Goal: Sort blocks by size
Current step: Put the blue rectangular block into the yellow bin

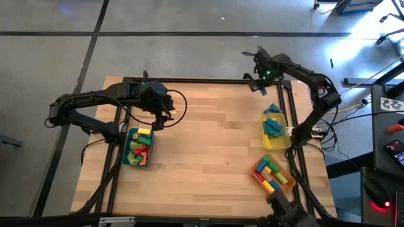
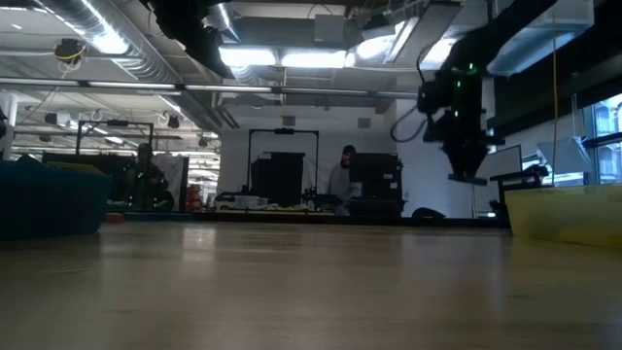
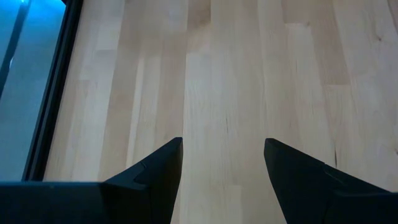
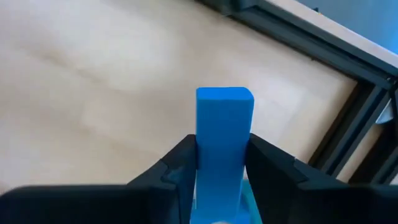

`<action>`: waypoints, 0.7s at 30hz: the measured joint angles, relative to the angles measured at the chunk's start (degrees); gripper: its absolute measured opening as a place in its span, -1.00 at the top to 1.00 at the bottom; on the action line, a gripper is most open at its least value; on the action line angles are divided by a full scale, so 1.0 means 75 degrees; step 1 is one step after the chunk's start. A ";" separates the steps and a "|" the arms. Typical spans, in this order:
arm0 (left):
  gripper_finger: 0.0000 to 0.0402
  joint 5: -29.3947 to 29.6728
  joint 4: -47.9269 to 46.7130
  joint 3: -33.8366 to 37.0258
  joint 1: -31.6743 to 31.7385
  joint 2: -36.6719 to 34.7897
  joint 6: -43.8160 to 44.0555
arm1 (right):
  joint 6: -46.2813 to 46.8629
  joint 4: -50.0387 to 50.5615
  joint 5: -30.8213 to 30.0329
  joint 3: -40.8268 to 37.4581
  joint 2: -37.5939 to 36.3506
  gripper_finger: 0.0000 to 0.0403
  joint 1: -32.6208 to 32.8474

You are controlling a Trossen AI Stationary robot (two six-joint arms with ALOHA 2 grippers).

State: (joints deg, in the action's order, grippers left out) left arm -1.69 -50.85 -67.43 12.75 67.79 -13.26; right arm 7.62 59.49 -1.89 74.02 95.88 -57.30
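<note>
In right end effector (image 4: 219, 163), blue block (image 4: 224, 134)

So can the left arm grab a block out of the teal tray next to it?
Probably yes. The left gripper is open and empty, just past the teal tray. The blocks lie uncovered, with nothing between. The right gripper, across the table, holds a blue block.

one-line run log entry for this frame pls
right gripper: shut on blue block, raised near table's far right corner | left gripper: open, empty, by teal tray | yellow tray: holds blocks
</note>
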 joint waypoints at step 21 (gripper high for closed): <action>-0.05 0.0000 -0.0003 0.0001 0.0000 0.0000 0.0015 | 0.1713 0.1857 -0.0886 0.0003 -0.2503 0.39 0.3307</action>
State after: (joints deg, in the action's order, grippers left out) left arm -1.69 -50.87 -67.42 12.75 67.79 -13.15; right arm 20.46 73.41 -8.54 74.04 77.11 -32.50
